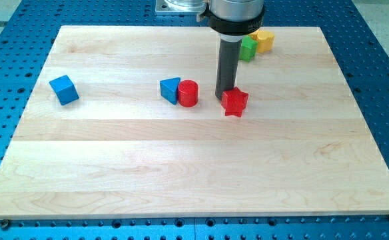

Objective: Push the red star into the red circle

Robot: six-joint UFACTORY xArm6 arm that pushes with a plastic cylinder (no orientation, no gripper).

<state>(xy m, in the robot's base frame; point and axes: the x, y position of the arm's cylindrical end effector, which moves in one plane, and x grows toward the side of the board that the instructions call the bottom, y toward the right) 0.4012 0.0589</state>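
Note:
The red star lies near the middle of the wooden board, a little toward the view's top. The red circle stands to its left, a short gap away, and touches a blue triangle on its own left side. My tip is down on the board, right at the star's upper left edge, between the star and the red circle. The rod rises straight up from there to the arm at the view's top.
A blue cube sits at the view's left. A green block and a yellow block stand together near the board's top edge, right of the rod. The board lies on a blue perforated table.

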